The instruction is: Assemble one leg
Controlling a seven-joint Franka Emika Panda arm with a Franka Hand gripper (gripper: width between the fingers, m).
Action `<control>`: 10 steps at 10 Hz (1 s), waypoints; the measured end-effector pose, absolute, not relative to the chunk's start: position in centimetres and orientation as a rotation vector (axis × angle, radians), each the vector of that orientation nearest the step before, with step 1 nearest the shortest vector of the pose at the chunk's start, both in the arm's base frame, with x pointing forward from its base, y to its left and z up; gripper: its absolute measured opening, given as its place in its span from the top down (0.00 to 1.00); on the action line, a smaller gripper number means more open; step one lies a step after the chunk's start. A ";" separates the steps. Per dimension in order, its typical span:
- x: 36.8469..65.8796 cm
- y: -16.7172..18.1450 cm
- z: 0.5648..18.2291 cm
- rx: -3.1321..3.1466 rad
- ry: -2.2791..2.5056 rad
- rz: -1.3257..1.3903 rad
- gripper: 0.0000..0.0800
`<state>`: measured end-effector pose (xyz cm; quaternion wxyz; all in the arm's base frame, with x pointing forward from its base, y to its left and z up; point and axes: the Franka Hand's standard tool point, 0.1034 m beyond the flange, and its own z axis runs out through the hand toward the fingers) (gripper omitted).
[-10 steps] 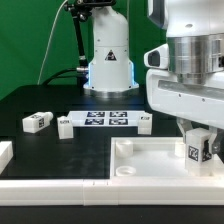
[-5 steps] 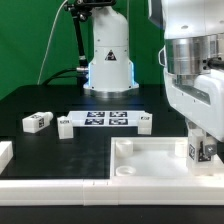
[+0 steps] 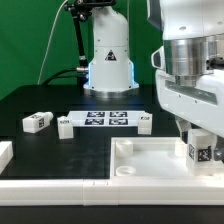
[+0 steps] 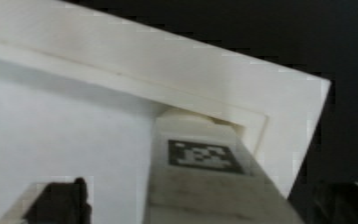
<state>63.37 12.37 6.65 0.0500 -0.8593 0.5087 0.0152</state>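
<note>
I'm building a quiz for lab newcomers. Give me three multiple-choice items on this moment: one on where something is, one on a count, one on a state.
1. Where is the leg between the gripper's open fingers?
A. beside the marker board
B. at the tray-like piece's corner on the exterior view's right
C. off the table

2. How many small white blocks lie loose on the black table near the marker board?
A. one
B. three
C. six

3. The leg stands:
A. upright
B. flat on its side
C. upside down on the board

Answers: 1 B, it sits over the tray-like piece there; 2 B, three blocks show; 3 A, its tag faces out, long side vertical.
</note>
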 end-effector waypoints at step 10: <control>63.9 11.8 7.0 -3.092 -0.012 -0.012 0.20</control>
